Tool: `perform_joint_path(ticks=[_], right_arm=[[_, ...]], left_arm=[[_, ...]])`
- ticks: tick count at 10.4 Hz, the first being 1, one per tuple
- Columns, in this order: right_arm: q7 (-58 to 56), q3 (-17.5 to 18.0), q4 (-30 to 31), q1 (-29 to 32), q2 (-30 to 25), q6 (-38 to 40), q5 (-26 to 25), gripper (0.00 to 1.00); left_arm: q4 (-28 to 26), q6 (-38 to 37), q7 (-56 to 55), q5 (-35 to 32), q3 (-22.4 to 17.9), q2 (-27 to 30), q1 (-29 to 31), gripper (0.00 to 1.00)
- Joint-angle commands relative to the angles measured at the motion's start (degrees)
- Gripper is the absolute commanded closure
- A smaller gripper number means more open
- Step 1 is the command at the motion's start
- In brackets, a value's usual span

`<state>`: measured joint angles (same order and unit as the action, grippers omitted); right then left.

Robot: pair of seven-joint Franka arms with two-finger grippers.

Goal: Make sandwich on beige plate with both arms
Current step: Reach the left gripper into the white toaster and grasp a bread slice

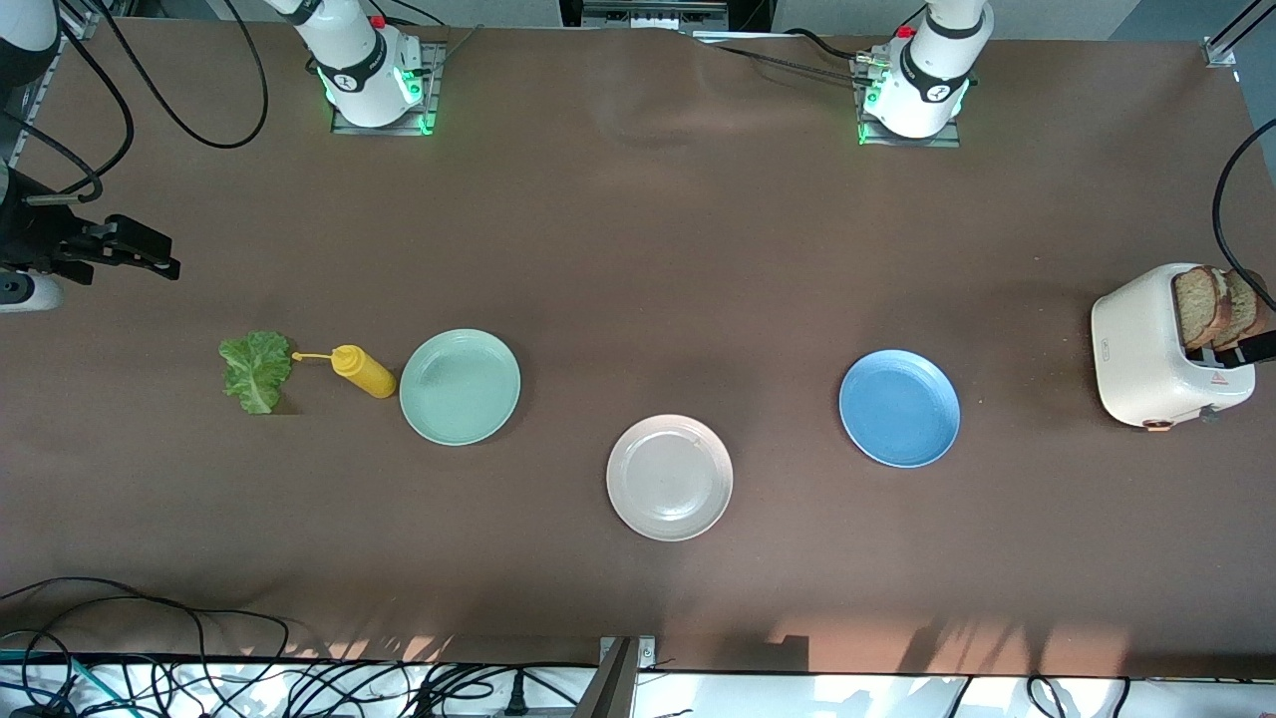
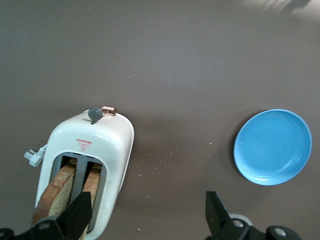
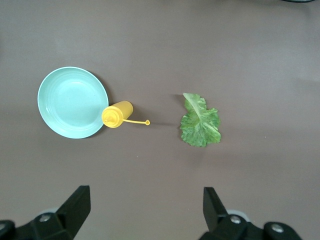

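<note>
The centre plate (image 1: 669,478) sits in the lower middle of the front view, nearest the camera. Mid-frame toward the right arm's end come a second plate (image 1: 460,386), a squeeze bottle (image 1: 362,370) just beside its rim, then a lettuce leaf (image 1: 256,371). Toward the left arm's end lie a third plate (image 1: 899,407) and, at the frame's edge, a toaster (image 1: 1156,359) with bread slices (image 1: 1211,304) in its slots.

Robot lab: bolted arm bases (image 1: 371,95), loose cables (image 1: 249,678), brown table (image 1: 638,249).
</note>
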<state>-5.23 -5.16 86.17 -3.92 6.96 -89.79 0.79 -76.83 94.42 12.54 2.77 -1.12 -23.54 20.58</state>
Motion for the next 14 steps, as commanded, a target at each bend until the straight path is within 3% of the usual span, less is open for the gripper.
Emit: perform_joint_path(ticks=[1, 3, 10, 12, 13, 14], right_arm=[[-0.3, 0.2, -0.8, 0.1, 0.0, 0.9, -0.8, 0.00], [-0.3, 0.2, -0.8, 0.1, 0.0, 0.9, -0.7, 0.00], [-0.3, 0.2, -0.8, 0.1, 0.0, 0.9, -0.7, 0.00], [-0.3, 0.2, -0.8, 0.1, 0.0, 0.9, -0.7, 0.00], [-0.3, 0.2, -0.8, 0.1, 0.0, 0.9, -0.7, 0.00], [-0.3, 0.2, -0.8, 0.1, 0.0, 0.9, -0.7, 0.00]], left_arm=[[-0.7, -1.2, 5.5, -1.4, 0.2, -1.4, 2.4, 0.00], [-4.2, -1.5, 6.1, -9.2, 0.4, -1.7, 2.6, 0.01], [-10.3, -4.5, 5.9, -10.7, 0.3, -2.6, 2.9, 0.03], [-10.3, -5.5, 6.0, -16.1, 0.4, -2.8, 2.8, 0.13], [-10.3, -5.5, 6.1, -17.8, 0.4, -2.8, 2.7, 0.13], [-10.3, -5.5, 6.1, -17.8, 0.5, -2.8, 2.7, 0.20]])
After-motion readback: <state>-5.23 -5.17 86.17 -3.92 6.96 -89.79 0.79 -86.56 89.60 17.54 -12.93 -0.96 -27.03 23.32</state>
